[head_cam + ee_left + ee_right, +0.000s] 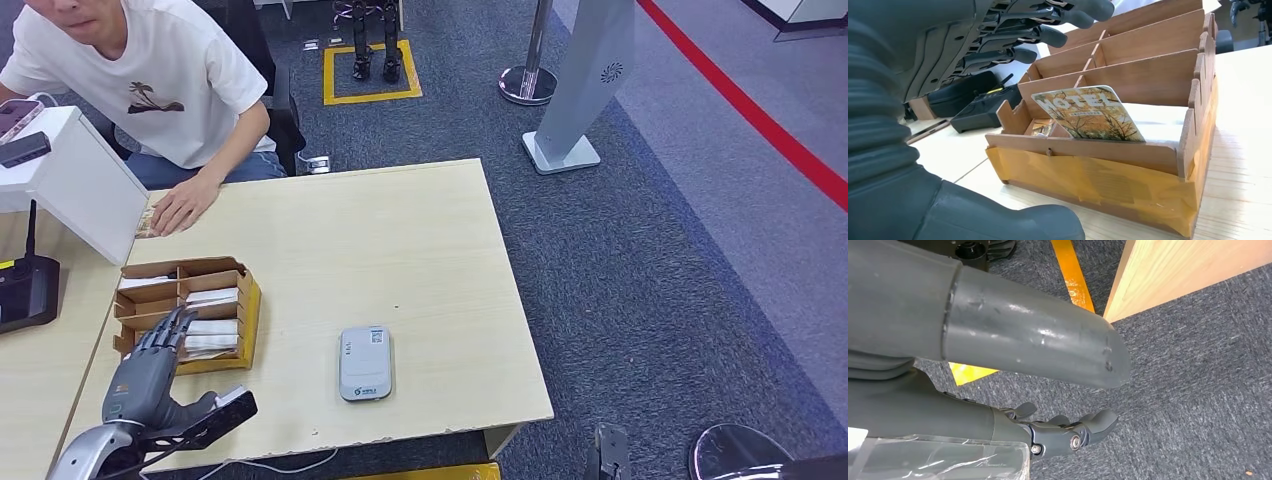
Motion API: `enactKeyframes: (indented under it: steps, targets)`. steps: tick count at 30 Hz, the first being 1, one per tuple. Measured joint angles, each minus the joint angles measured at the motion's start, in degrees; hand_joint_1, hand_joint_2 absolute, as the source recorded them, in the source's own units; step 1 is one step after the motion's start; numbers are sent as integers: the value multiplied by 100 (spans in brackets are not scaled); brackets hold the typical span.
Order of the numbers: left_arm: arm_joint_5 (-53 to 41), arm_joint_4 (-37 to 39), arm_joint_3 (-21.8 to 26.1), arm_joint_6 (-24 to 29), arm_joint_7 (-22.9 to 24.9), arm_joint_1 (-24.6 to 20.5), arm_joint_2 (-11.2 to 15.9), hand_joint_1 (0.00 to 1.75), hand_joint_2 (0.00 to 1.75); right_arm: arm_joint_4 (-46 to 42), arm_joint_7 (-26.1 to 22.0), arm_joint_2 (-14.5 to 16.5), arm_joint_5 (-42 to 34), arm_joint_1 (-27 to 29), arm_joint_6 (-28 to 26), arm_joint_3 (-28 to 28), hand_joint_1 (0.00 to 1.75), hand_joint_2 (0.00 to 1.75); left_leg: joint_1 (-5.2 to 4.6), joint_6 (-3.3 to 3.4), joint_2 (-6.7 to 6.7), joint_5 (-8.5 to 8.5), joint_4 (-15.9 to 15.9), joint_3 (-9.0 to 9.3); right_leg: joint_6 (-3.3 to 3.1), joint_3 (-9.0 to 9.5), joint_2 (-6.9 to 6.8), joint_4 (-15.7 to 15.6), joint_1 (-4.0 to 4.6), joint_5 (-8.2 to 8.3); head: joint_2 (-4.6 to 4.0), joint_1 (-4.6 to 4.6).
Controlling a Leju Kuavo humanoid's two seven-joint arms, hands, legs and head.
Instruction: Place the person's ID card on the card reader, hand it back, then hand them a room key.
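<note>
Nearest you, your left hand (150,370) is hovering over the near end of the card box (247,310), fingers (1048,35) spread wide and holding nothing. Your right hand (1068,432) is hanging beside the table (1193,267) over grey carpet (1198,390), fingers loosely curled with nothing in them.

In the left wrist view you are looking at a room key (1088,114) printed MOTEL, leaning tilted in the box's nearest compartment, its top edge sticking up above the front wall. White cards are lying in the compartments behind it.

Right of the box, well apart from it, the reader (365,362) is lying flat near the table's front edge with no card on it.

Farther off, the person's hand (182,205) is resting palm down on the table's far left corner, over something thin and flat; you cannot tell whether that is the ID card. A white box (75,180) is standing just beside that hand.
</note>
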Motion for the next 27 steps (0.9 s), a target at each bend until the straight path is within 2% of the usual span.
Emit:
enactKeyframes:
  steps: [27]
  targets:
    - [9,23,-2,15,19,-33,-17,0,175,0,18,0,61,2,0,2,0,0,0,0,0,0,0,0,0,0,0,0,0,0,0,-1]
